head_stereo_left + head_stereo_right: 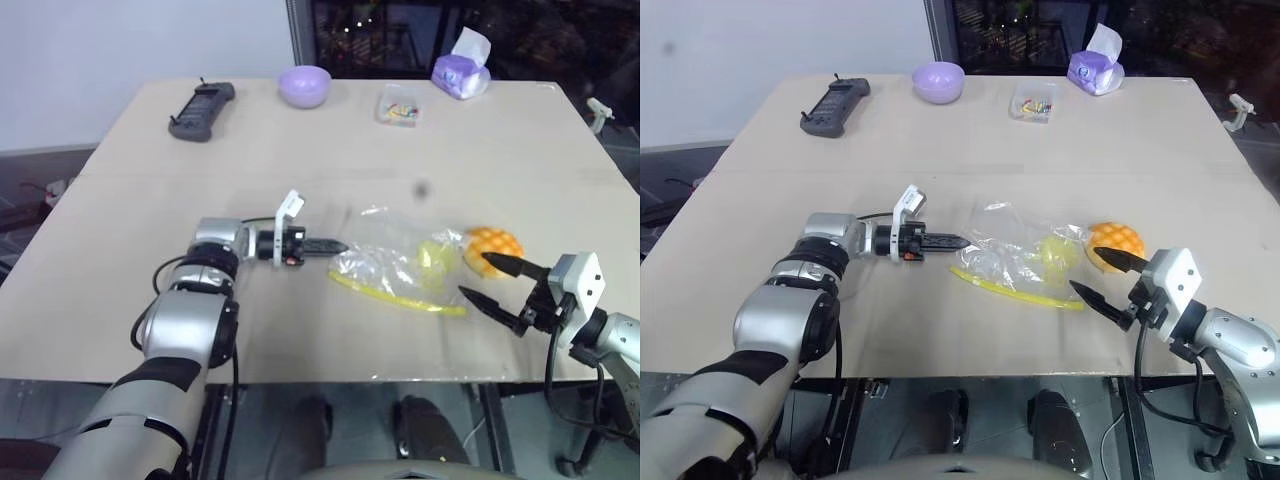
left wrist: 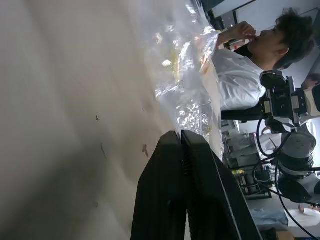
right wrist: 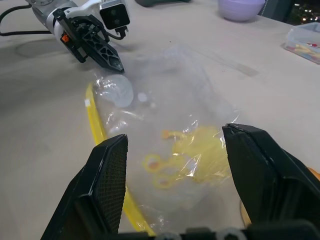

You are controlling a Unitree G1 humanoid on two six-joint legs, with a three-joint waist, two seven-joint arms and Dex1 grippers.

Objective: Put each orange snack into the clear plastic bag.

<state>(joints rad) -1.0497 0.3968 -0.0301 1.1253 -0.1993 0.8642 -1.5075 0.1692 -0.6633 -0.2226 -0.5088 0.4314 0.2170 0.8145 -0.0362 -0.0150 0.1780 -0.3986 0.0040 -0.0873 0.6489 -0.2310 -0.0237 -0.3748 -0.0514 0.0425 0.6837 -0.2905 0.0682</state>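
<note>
Just past my left gripper point(image 1: 958, 241), whose fingers are pressed together at the clear plastic bag's point(image 1: 400, 262) edge, I'd verify the pinch before lifting, my spread, empty right gripper point(image 1: 490, 281) beside the orange bun point(image 1: 494, 247).

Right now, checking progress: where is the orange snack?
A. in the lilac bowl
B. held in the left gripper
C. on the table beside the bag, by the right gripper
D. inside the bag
C: the snack lies on the table at the bag's far end, outside it, just ahead of the open right gripper.
</note>
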